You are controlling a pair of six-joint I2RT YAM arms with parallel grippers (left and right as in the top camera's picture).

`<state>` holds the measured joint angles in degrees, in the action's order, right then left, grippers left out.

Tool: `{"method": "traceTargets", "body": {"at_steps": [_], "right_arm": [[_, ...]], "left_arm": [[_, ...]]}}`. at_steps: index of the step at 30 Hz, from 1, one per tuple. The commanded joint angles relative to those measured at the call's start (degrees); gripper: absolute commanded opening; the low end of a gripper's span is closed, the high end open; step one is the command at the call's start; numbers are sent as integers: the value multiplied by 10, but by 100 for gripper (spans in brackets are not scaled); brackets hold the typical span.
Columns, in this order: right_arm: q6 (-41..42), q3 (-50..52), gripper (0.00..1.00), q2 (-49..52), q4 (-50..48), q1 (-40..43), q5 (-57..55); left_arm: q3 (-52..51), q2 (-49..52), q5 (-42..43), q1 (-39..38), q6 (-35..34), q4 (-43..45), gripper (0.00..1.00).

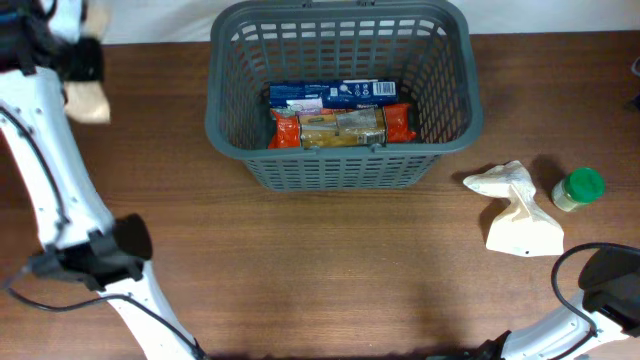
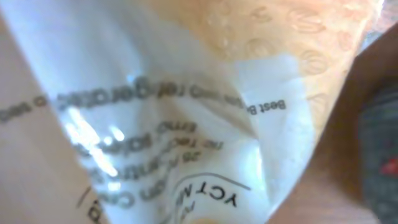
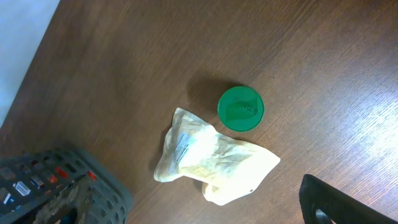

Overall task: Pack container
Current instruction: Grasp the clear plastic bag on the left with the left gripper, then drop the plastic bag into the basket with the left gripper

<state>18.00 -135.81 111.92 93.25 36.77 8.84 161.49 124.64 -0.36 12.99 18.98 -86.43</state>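
Printed plastic bag [image 2: 186, 124] noted close against left gripper [image 1: 82, 62]. Ahead of right gripper [image 3: 329, 202], green-lidded jar [image 3: 240, 109] is seen just beside crumpled white pouch [image 3: 211, 158] on wooden table [image 3: 155, 56]. Well apart from both: blue box [image 1: 335, 94], pasta packet [image 1: 343, 127].

Open container [image 1: 340, 172] mouth above 2 packets [image 1: 343, 126]

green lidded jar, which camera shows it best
The right wrist view: the green-lidded jar is large and sharp, seen from above, beside the crumpled bag. The overhead view shows the jar small, near the frame's right edge. The left wrist view shows none of it, only a printed bag.
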Motion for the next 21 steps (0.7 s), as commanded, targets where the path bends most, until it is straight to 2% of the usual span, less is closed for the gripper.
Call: {"method": "traceTargets", "body": {"at_steps": [1, 5, 8, 11, 15, 21], "right_arm": [[1, 2, 99, -6, 0, 0, -5], [1, 2, 99, -6, 0, 0, -5], [1, 2, 99, -6, 0, 0, -5], [1, 2, 99, -6, 0, 0, -5], [1, 2, 99, -6, 0, 0, -5], [1, 2, 99, -6, 0, 0, -5]], "left_arm": [[80, -54, 17, -103, 165, 9, 2], [115, -67, 16, -266, 387, 36, 2], [97, -55, 17, -351, 454, 76, 2], [56, -24, 18, -395, 454, 110, 2], [-11, 33, 30, -416, 451, 124, 2], [-76, 108, 33, -443, 358, 116, 2]]}}
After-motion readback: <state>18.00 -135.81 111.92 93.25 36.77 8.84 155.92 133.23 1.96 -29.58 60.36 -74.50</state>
